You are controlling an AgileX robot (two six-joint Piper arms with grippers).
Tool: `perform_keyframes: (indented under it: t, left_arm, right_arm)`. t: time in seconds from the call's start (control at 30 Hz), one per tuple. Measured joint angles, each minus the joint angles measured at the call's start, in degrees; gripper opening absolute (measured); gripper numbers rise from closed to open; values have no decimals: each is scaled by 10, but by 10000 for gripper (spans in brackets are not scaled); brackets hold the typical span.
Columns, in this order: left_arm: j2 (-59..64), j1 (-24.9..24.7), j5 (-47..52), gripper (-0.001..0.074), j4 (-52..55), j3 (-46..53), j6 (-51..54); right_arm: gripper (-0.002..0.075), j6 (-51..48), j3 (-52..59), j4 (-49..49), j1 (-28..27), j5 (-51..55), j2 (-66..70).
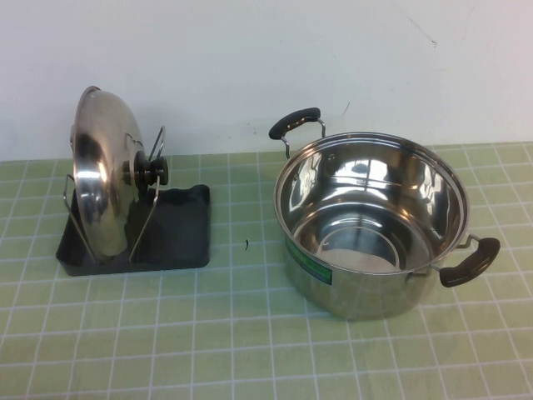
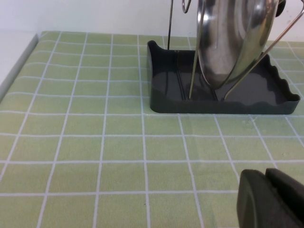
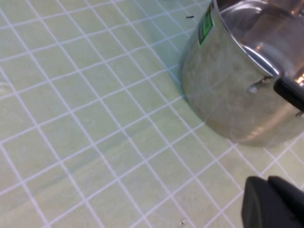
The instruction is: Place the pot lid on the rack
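my high camera looks down from the robot's side at the green tiled table (image 1: 250, 350), far enough back to take in the rack (image 1: 179, 225) at frame left, the pot lid (image 1: 100, 175) standing in it, and the steel pot (image 1: 371, 225) at frame right, with the white wall across the top. neither arm enters this view. my left wrist camera sits low and close over the tiles, facing the rack (image 2: 223, 102) and lid (image 2: 232, 42) in its upper right; the left gripper (image 2: 273, 199) shows at lower right. my right wrist camera looks down steeply, close to the pot (image 3: 228, 90) at upper right; the right gripper (image 3: 275, 204) shows at lower right. the wrist views share only the tiles.
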Motion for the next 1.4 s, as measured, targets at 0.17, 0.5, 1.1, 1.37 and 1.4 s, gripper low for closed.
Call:
perform_keyframes:
  t: [0.17, 0.5, 1.1, 1.37, 1.4]
  left_arm:
    - [0, 0, 0, -1, 0, 0, -2]
    - [0, 0, 0, -1, 0, 0, -1]
    - [0, 0, 0, -1, 0, 0, -1]
    - [0, 0, 0, -1, 0, 0, 1]
    - [0, 0, 0, -1, 0, 0, 1]
  right_arm:
    - [-1, -46, 46, 20, -78, -92, -12]
    - [-1, -60, 195, 115, -294, -285, -128]
    - [-1, -63, 240, 106, -519, -173, -196]
    - [-1, -65, 240, 100, -563, -146, -257]
    - [-1, -65, 240, 100, -569, -145, -259]
